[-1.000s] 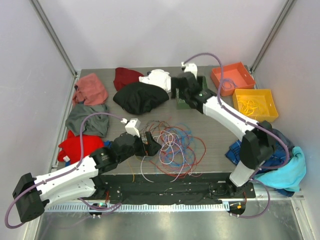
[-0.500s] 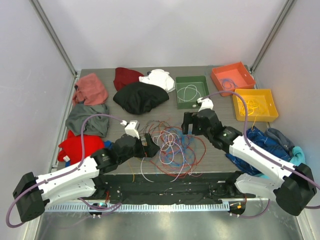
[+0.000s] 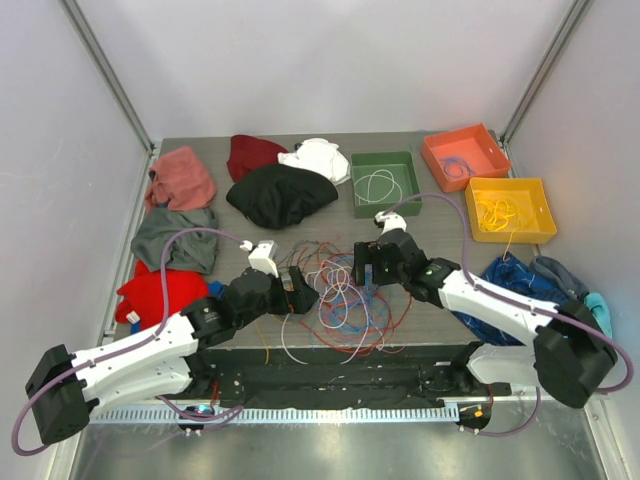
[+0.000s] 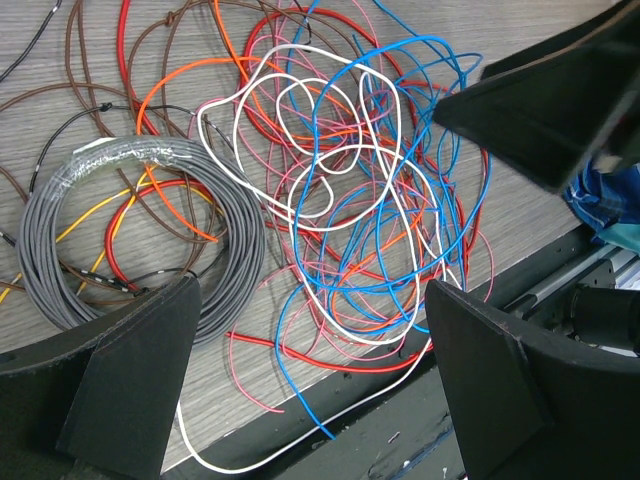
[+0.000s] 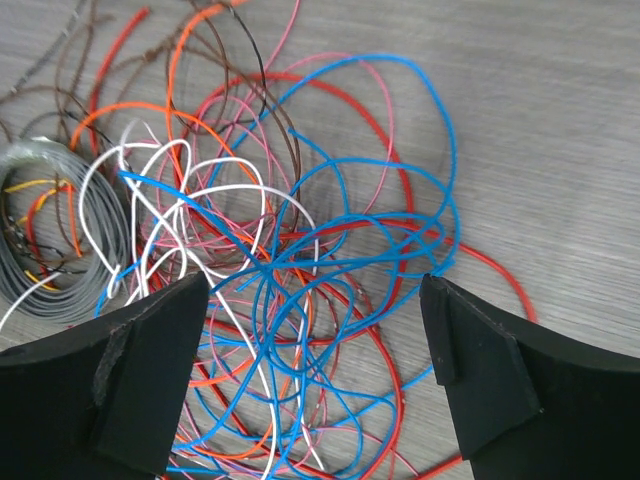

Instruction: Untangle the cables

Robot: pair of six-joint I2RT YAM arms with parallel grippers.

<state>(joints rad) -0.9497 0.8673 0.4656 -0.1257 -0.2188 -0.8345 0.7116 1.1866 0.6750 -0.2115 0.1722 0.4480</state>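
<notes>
- A dark grey wood-grain table (image 3: 330, 228) is seen from above, with two white-and-black robot arms reaching in from its near edge.
- A loose tangle of thin cables (image 3: 345, 295) (image 4: 340, 200) (image 5: 290, 270) in blue, red, orange, pink, white and brown lies flat on the table near the front edge, between the two arms.
- A neat grey coil of cable (image 4: 150, 230) (image 5: 40, 250) lies at the tangle's left side, with yellow, orange and red strands crossing it.
- The left gripper (image 3: 303, 291) (image 4: 312, 295) hovers over the left part of the tangle, its black fingers spread wide and holding nothing.
- The right gripper (image 3: 368, 268) (image 5: 315, 285) hangs over the right part of the tangle, its fingers also wide apart with nothing pinched between them.
- At the back right stand three shallow rectangular plastic trays. The green tray (image 3: 352, 185) holds a white cable loop, the orange tray (image 3: 430, 155) a bluish one, and the yellow tray (image 3: 547, 210) yellow strands.
- Crumpled cloth garments lie along the back and left. They include a black garment (image 3: 280, 195), a white garment (image 3: 320, 158), a pink garment (image 3: 182, 178), a grey garment (image 3: 175, 240) and a red garment (image 3: 160, 292).
- A blue garment (image 3: 520, 280) lies at the right edge.
</notes>
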